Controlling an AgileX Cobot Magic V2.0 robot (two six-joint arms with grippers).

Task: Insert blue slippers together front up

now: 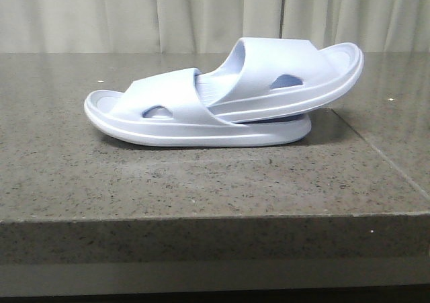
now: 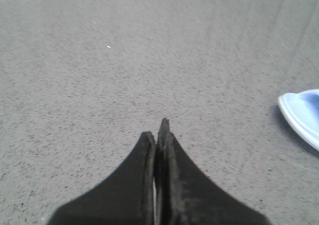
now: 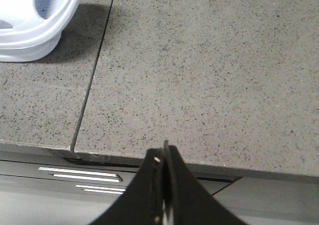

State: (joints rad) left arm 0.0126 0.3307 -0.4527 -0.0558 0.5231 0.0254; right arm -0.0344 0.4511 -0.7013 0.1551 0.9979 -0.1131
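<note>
We find no brand mark, label or readable writing anywhere on the blue slippers (image 1: 222,95) or around them. Our left gripper (image 2: 160,135) has its two dark fingers (image 2: 144,170) pressed together, with only a hairline slit between them, and they clasp nothing; they hang over bare speckled stone, with the rounded end of one slipper (image 2: 304,115) off to the side and well apart from them. Our right gripper (image 3: 164,152) is likewise clenched tight on nothing, its fingers (image 3: 149,185) poised above the edge of the table (image 1: 201,189), beside a seam (image 3: 92,85) in the stone, with a pale slipper end (image 3: 37,28) showing near the corner of that view. In the front view the pair sits on the grey granite table before a pale curtain (image 1: 134,14): the lower slipper (image 1: 168,115) lies flat on its sole, and the upper slipper (image 1: 295,71) is pushed in under its strap, resting on the footbed and tilted up toward the right. Neither arm appears in the front view.
</note>
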